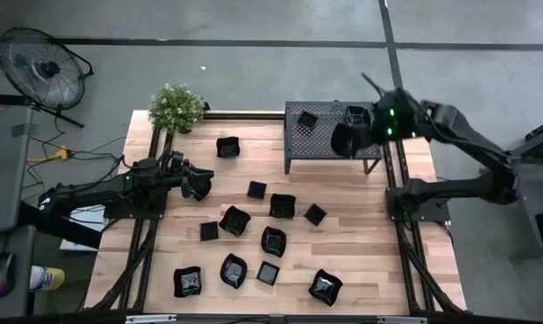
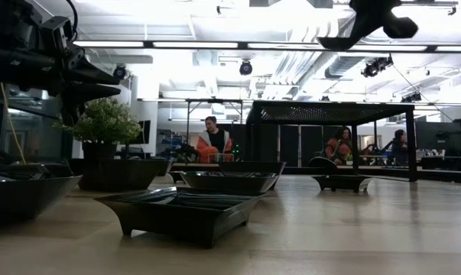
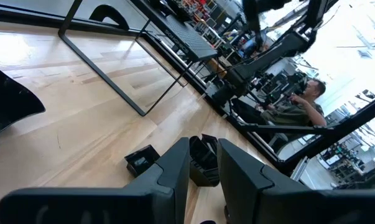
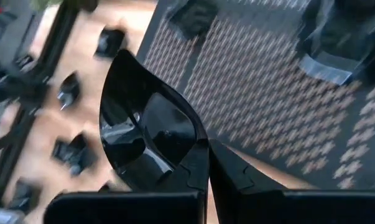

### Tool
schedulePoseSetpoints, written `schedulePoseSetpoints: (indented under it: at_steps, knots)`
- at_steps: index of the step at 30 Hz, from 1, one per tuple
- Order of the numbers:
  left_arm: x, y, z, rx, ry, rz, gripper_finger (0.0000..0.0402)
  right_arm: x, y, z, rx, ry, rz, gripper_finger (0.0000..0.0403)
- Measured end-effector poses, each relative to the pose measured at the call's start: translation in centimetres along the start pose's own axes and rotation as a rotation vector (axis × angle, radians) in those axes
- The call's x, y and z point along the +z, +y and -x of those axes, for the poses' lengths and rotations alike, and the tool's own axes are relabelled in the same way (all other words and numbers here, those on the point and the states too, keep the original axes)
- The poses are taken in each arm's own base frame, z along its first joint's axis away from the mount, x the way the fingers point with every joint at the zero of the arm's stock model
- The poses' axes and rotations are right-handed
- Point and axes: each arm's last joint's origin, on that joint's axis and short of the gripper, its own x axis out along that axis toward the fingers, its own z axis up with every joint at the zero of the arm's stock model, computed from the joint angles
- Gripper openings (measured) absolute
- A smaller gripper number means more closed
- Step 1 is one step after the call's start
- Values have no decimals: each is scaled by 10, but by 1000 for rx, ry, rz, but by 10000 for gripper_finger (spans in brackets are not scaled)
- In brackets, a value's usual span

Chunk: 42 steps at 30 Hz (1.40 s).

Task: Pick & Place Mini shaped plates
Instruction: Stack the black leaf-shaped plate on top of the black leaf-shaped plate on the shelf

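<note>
Pinching a glossy black mini plate (image 4: 147,134) by its rim in my right fingers (image 4: 206,163) above the perforated rack (image 4: 262,93), I judge it stiff, light and slippery.

Bright ceiling glare, blurred right wrist view.

The right arm reaches in from the bench's right side, folded at the elbow, with its wrist pointing toward the left. The right pincer (image 1: 343,137) hangs above the bench's far part, its fingers (image 4: 190,171) pressed tightly together on the rim of a plate (image 4: 143,134) held up in the air. The left arm stretches in low from the left edge. The left pincer (image 1: 197,184) sits over the bench with its fingers (image 3: 175,165) slightly parted, a narrow gap between them.
</note>
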Motion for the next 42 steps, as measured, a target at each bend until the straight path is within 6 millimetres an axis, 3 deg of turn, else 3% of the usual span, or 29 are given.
schedulePoseSetpoints:
  at_steps: [8, 19, 42]
  knots:
    - [0, 0, 0, 0, 0, 0, 81, 55, -21, -14, -213, 40, 32, 0]
    - [0, 0, 0, 0, 0, 0, 81, 103, -58, -47, -400, 137, 118, 0]
    - [0, 0, 0, 0, 0, 0, 81, 121, -93, -70, -381, 258, 186, 0]
